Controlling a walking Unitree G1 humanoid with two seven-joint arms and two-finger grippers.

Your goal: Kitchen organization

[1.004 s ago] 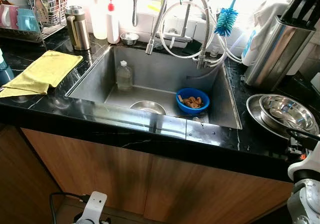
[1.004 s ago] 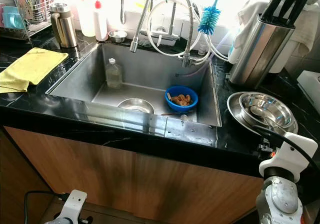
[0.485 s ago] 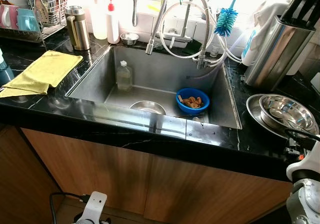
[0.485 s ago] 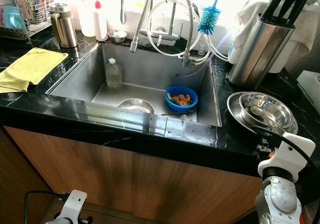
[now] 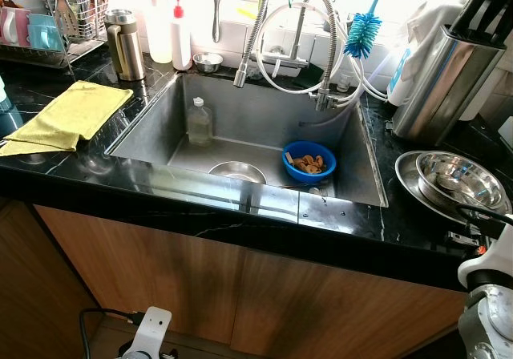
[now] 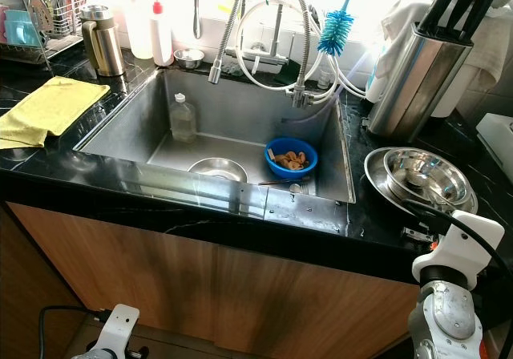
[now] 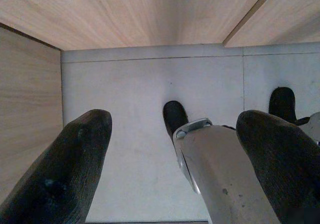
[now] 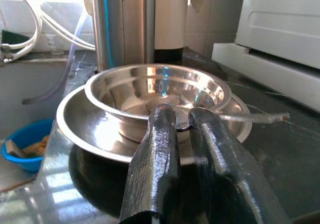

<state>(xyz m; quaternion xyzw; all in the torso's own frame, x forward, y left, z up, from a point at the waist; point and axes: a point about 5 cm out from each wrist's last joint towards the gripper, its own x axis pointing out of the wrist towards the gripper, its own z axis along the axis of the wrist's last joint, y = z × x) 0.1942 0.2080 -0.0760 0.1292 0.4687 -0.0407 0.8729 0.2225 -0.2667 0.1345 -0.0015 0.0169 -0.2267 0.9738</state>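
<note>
Two stacked steel bowls point(image 5: 453, 175) sit on the black counter to the right of the sink point(image 5: 152, 123). My right gripper point(image 8: 181, 115) is slightly open and empty, low at the counter's front edge, its fingertips just short of the bowls' rim point(image 8: 150, 156). Inside the sink are a blue bowl point(image 5: 309, 160) with brown scraps, a steel bowl point(image 5: 236, 171) and a clear bottle point(image 5: 199, 121). My left gripper point(image 7: 177, 124) hangs open near the floor, beside the wooden cabinet front.
A yellow cloth point(image 5: 68, 114) lies on the left counter, by a dish rack point(image 5: 48, 22) and a steel jug point(image 5: 126, 44). A steel knife block point(image 5: 441, 78) stands behind the bowls. Faucet hoses and a blue brush point(image 5: 362, 32) hang over the sink's back.
My right arm has shifted slightly toward the steel bowls. The things on the counter and in the sink have stayed put.
</note>
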